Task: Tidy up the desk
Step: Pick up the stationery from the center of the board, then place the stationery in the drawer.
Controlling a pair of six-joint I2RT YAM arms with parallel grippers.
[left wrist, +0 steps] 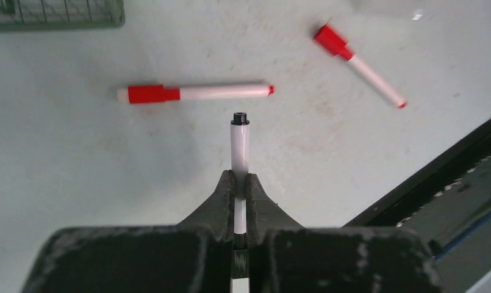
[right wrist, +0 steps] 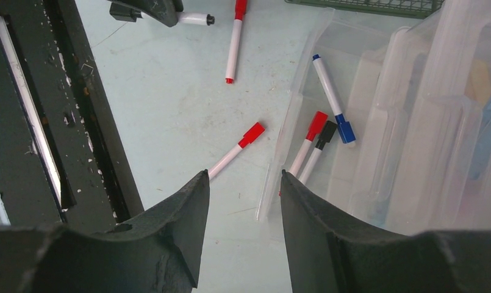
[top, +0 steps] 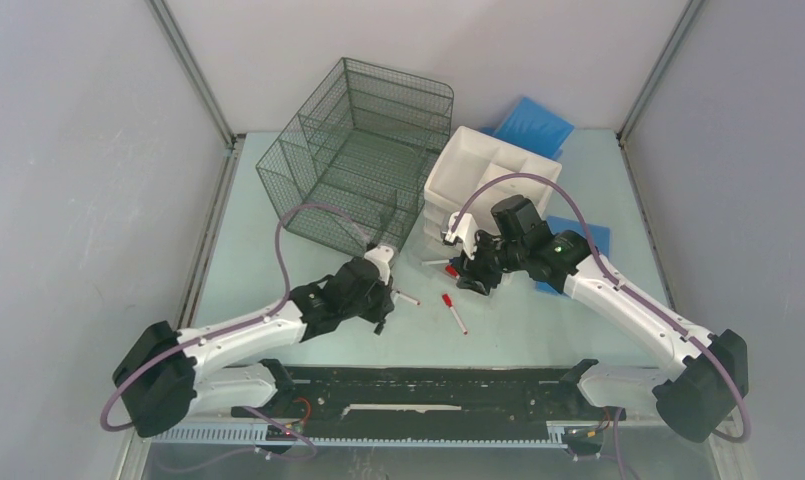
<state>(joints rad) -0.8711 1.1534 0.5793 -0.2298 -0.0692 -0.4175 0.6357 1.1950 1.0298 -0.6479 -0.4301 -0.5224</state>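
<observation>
The desk point(top: 248, 250) is the biggest thing and fills the middle of the top view, up from the black rail point(top: 428, 385) at 6 o'clock. It looks hard, smooth and heavy, so it stays put, and only the small things on it get picked up.

One wire basket point(top: 358, 150) sits at 11 o'clock. One white drawer box point(top: 488, 170) sits at 1 o'clock.

The left gripper point(left wrist: 241, 183) squeezes one white pen point(left wrist: 240, 143) near its middle. The right gripper point(right wrist: 244, 183) is spread apart with nothing in it.

Two red pens point(left wrist: 194, 93) lie loose on the desk. Three more pens lie in the clear tray point(right wrist: 377, 152). They look light and slippery.
</observation>
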